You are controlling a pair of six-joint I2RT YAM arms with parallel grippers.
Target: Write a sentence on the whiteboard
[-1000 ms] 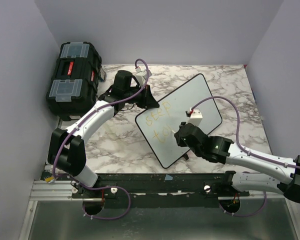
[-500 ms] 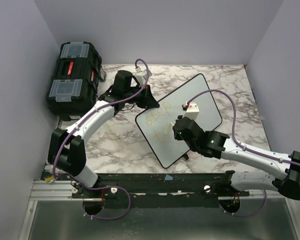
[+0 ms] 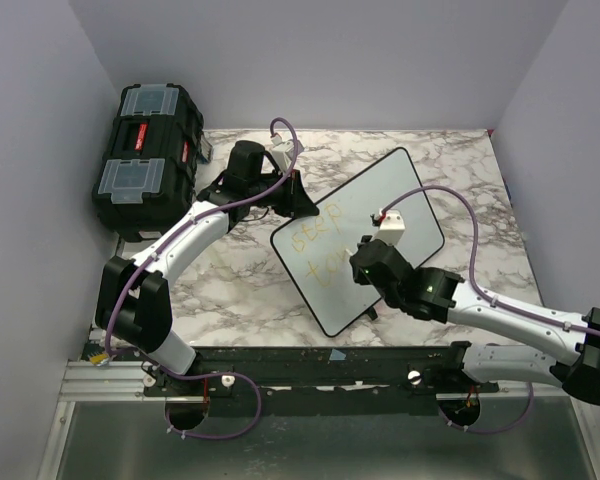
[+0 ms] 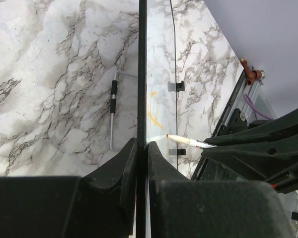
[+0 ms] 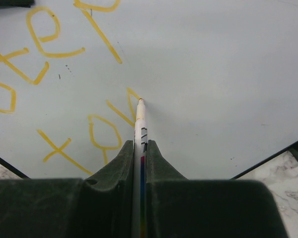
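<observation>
On the marble table [image 3: 230, 290], the whiteboard [image 3: 390, 195] sits skewed across the middle. My left gripper [image 4: 142, 145] is clenched on its black rim. My right gripper [image 5: 140, 145] grasps a marker [image 5: 139, 116], whose tip touches a stroke of the yellow sentence [image 5: 44, 42] near the board's left end.

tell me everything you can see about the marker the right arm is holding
The marker is a slim white stick with dark print and coloured stripes low on its barrel and a yellow-orange tip. No cap shows. The right gripper is shut on its barrel, one finger on each side. It points away from the wrist camera, tilted down at the whiteboard. Its tip sits at the end of a stroke of the yellow writing and seems to touch the surface.
</observation>
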